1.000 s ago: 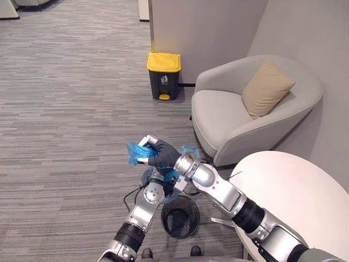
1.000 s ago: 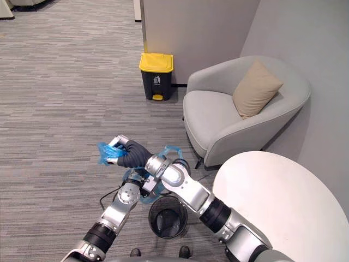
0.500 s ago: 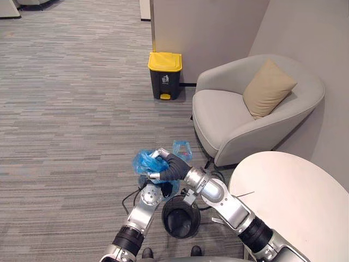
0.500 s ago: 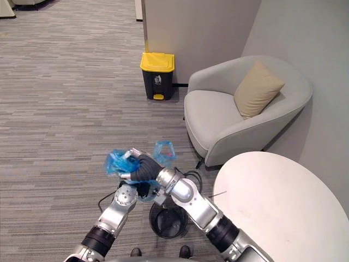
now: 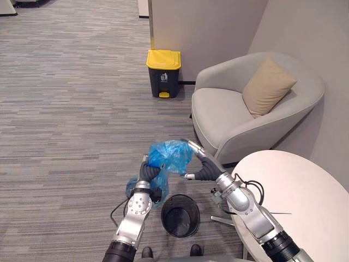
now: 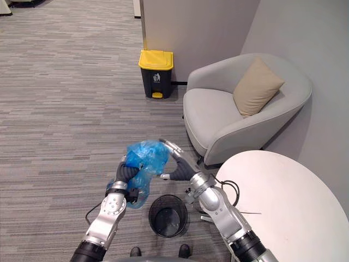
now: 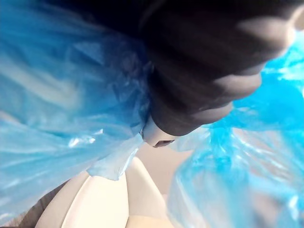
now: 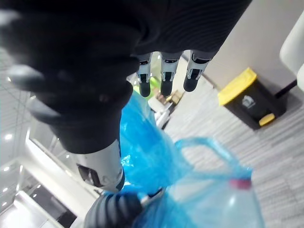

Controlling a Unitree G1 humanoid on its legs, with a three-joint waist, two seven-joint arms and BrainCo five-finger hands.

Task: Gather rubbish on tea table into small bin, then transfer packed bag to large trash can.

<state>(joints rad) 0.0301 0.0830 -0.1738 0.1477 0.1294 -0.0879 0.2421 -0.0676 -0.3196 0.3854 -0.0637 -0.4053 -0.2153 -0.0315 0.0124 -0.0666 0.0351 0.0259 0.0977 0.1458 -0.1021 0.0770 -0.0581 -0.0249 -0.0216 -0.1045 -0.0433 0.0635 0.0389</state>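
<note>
Grey carpet point(image 5: 65, 109) by small bin point(image 5: 180, 215): your right hand point(image 5: 203, 169) flat-fingered against blue bag point(image 5: 169, 155); left hand point(image 5: 146, 171) in bag, grip can't tell

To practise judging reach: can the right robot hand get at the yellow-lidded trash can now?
Probably not: the yellow-lidded trash can stands by the wall, carpet between it and the right robot hand at the blue bag.

Clearance, as I am reading it from the raised blue bag point(image 5: 169, 157).
- 12 o'clock: bare carpet point(image 5: 98, 109) is running open up to the large trash can point(image 5: 163, 73), which is standing against the wall point(image 5: 196, 33) with its lid down.
- 2 o'clock: the armchair point(image 5: 234, 120) is blocking.
- 4 o'clock: the round table point(image 5: 305, 191) is crowding in.
- 6 o'clock: the small bin point(image 5: 180, 214) is sitting below.
- 9 o'clock: carpet is lying open.
</note>
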